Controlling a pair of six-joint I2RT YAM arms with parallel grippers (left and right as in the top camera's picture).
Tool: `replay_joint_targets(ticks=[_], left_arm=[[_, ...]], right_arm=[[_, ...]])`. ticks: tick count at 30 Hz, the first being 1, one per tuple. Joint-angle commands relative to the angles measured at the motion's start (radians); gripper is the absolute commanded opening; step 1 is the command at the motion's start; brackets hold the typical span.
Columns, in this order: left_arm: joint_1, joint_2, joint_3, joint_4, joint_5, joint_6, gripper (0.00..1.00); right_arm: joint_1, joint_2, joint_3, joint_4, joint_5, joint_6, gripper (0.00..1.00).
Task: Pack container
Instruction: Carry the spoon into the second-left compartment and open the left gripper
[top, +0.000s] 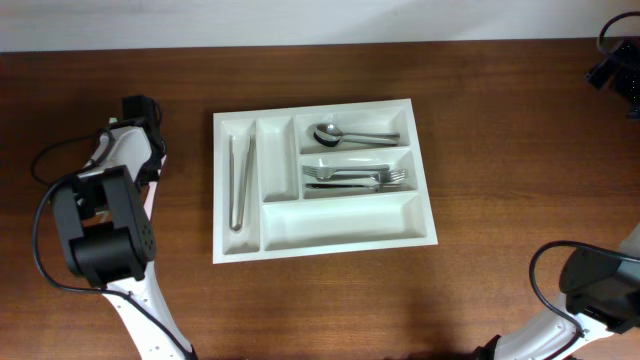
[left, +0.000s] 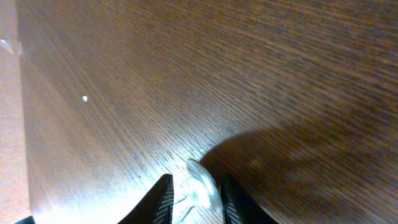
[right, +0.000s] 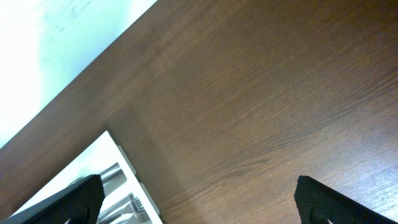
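Note:
The white container (top: 325, 240) lies mid-table in the overhead view. It holds long metal pieces (top: 240, 180) in its left narrow slot, spoons (top: 345, 134) in the top long slot and forks (top: 352, 178) in the middle one. My left gripper (top: 140, 110) is well left of the tray, close over the wood. In the left wrist view its fingers (left: 196, 202) are nearly together around a shiny rounded utensil tip (left: 200, 186). My right gripper (top: 614, 70) is at the far right back corner, open and empty (right: 199, 199). The tray's corner shows in the right wrist view (right: 109, 149).
The second narrow slot (top: 272, 160) and the bottom long slot (top: 340, 222) hold nothing. The left arm's body and cable (top: 100, 230) take up the table's left side. The right arm's base (top: 595, 285) is at the front right. The table's back edge meets a pale wall (right: 56, 37).

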Motion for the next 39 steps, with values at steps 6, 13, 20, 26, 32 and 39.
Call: replay_joint_targets(ticks=[6,13,20,26,32,39], left_arm=[[0.000,0.067,-0.009,-0.004,0.016,0.002,0.16],[0.000,0.062,0.005,-0.039,0.011,0.006,0.02],[-0.030,-0.009,0.116,-0.164,-0.024,0.063,0.02],[-0.157,-0.179,0.324,-0.349,0.027,0.179,0.02],[-0.309,-0.347,0.386,-0.351,0.264,0.188,0.02],[-0.468,-0.360,0.384,-0.346,0.429,-0.021,0.02]], right_arm=[[-0.001,-0.005,-0.004,-0.001,-0.004,0.008,0.99],[-0.001,-0.005,-0.004,-0.001,-0.004,0.008,0.99],[-0.001,-0.005,-0.004,-0.001,-0.004,0.008,0.99],[-0.001,-0.005,-0.004,-0.001,-0.004,0.008,0.99],[-0.001,-0.005,-0.004,-0.001,-0.004,0.008,0.99],[-0.001,-0.005,-0.004,-0.001,-0.004,0.008,0.99]])
